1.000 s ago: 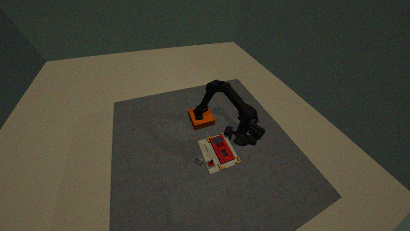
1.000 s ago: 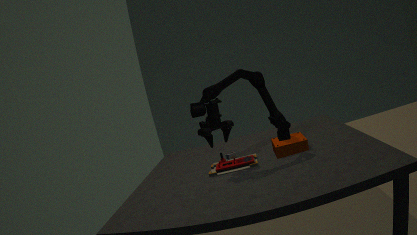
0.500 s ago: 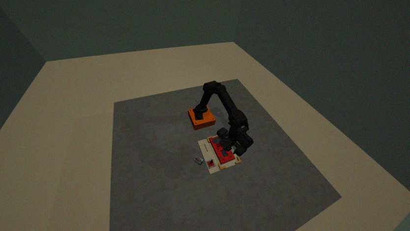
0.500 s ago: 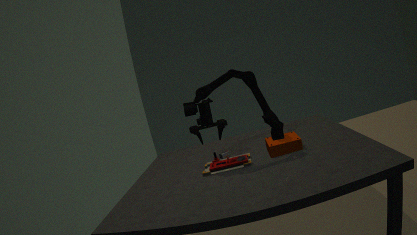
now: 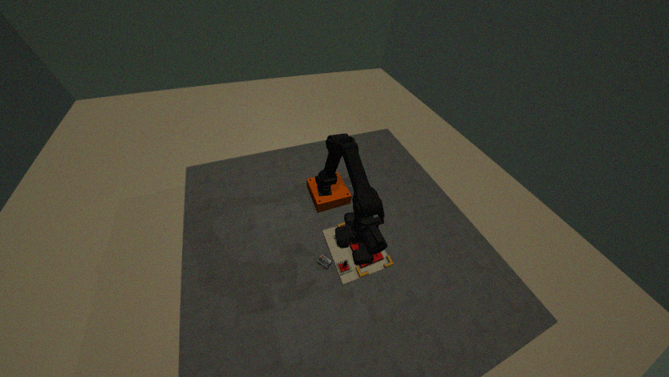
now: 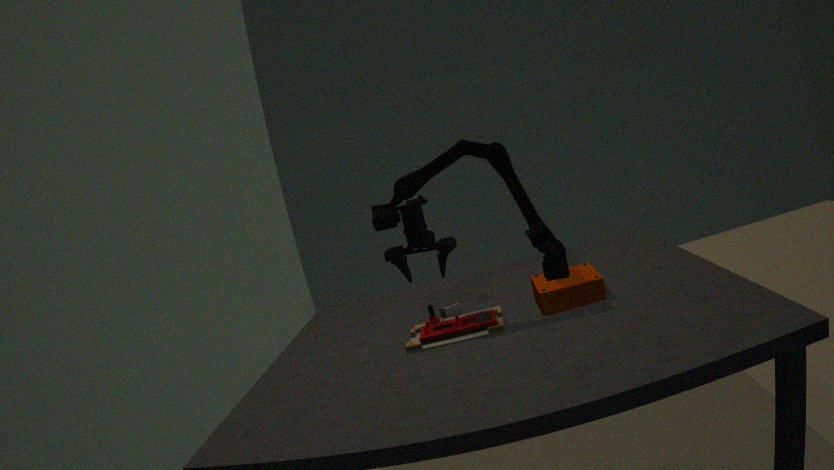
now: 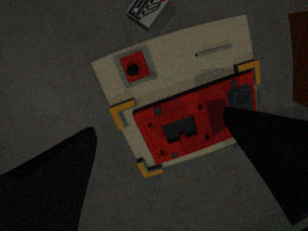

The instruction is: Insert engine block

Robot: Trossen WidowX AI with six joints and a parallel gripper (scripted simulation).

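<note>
The engine block, a small grey block with dark markings [image 5: 323,261] [image 6: 449,310] [image 7: 147,13], lies on the table just off the board's edge. The red car body [image 5: 377,256] [image 6: 469,328] [image 7: 158,143] lies flat on the pale board [image 5: 333,243] [image 7: 178,54]. Its dark opening [image 7: 173,129] shows in the wrist view, with a small red rib at one edge and no block in it. My gripper [image 5: 353,245] [image 6: 426,279] [image 7: 161,123] is open and empty, high above the board. One finger overlaps the car body's end in the wrist view. The arm hides part of the body in the top view.
A red square piece with a black upright knob [image 5: 344,266] [image 6: 431,318] [image 7: 143,59] stands on the board, near a thin slot [image 7: 213,50]. Yellow corner brackets [image 5: 388,261] [image 7: 116,113] stand around the car body. The arm's orange base [image 5: 333,202] [image 6: 571,296] is beyond the board's end.
</note>
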